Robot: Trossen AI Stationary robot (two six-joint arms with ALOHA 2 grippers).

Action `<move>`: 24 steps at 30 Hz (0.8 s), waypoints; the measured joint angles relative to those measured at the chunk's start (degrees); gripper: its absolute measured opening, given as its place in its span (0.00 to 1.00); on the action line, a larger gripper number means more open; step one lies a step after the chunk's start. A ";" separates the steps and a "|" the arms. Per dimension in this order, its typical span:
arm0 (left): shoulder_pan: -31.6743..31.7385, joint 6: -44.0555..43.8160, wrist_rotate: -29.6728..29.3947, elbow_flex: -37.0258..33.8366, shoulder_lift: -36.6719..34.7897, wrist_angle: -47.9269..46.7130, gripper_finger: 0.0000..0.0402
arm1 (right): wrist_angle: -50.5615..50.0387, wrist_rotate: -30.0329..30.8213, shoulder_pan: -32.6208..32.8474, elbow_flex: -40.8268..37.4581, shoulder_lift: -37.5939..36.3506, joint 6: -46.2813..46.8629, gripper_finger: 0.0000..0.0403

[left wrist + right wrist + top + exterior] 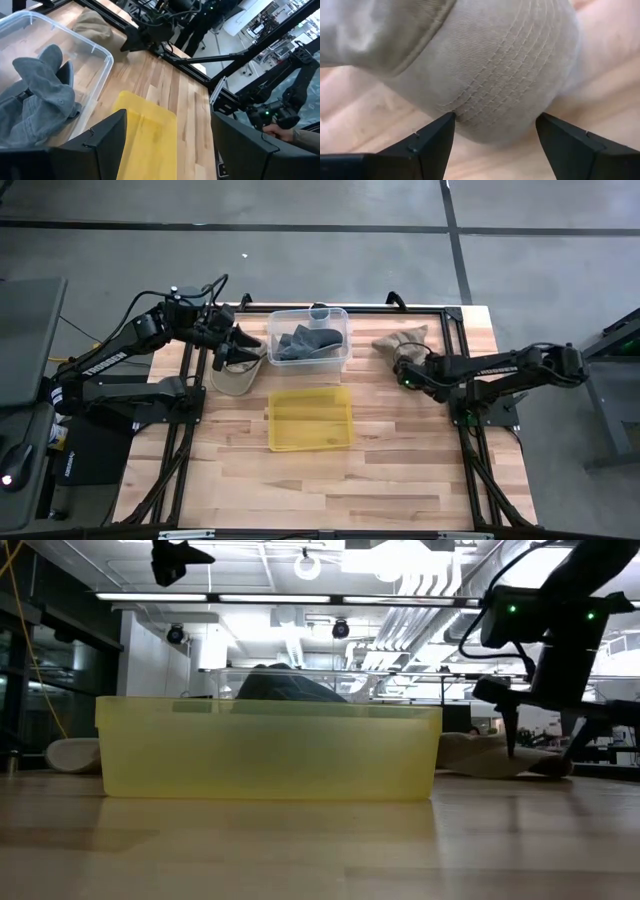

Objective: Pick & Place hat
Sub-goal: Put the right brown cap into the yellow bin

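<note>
Two open fingers of right hand [495, 131] straddling tan hat [490, 65] on table [400, 460], nothing gripped yet. Grasp step, likely; next: lower, close. Left hand [243, 342] open, empty, beside bin [345, 315].

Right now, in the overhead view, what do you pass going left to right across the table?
Left tool above a tan hat → clear bin holding a grey hat → second tan hat → right tool, open at that hat. The yellow bin lies nearer, overlapping the clear bin's span.
</note>
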 joint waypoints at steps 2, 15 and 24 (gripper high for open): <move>0.00 -0.35 0.00 -0.02 0.00 -0.45 0.66 | 1.22 1.38 -0.83 -0.36 0.02 -1.25 0.68; -0.01 -0.79 -0.03 -0.04 0.00 -0.77 0.66 | 3.04 6.31 -3.74 -0.37 0.04 -5.79 0.58; 0.00 -0.79 -0.26 -0.04 0.00 -0.73 0.66 | 5.36 7.91 -4.45 -0.37 0.04 -7.79 0.33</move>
